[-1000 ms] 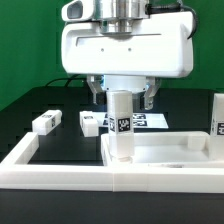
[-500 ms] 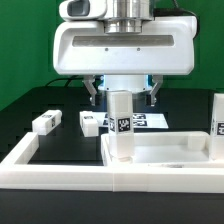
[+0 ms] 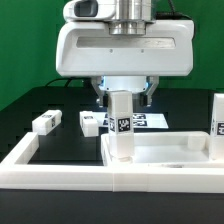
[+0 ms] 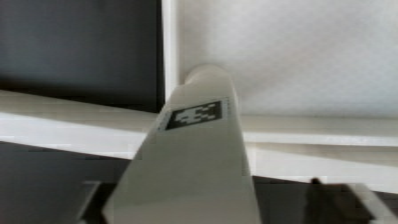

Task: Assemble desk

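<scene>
One claw (image 3: 124, 98) hung with jaws partly apart, astride the top of one upright leg (image 3: 120, 128). That leg stood in the single tabletop panel (image 3: 172, 156). Two loose legs (image 3: 43, 122) (image 3: 92, 122) lay on the black desk (image 3: 60, 104), and a fourth leg (image 3: 217, 115) stood at the exterior view's right.
</scene>
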You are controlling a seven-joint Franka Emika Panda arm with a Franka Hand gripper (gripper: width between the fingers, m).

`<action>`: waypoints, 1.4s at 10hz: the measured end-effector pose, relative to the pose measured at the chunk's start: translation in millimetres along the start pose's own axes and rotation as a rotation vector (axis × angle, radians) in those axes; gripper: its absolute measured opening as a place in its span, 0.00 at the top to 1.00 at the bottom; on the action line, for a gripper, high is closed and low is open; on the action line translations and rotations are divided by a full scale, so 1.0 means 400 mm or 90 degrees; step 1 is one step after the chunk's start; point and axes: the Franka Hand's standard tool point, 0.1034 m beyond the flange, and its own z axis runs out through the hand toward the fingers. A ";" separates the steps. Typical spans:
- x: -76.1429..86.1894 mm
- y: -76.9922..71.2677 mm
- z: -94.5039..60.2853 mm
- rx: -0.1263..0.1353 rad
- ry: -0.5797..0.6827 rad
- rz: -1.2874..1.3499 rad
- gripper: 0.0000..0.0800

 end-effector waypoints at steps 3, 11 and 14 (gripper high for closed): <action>-0.001 0.000 0.001 0.000 -0.001 0.005 0.64; 0.008 0.011 0.006 0.002 0.001 0.410 0.64; 0.010 0.007 0.008 0.002 0.000 0.615 0.64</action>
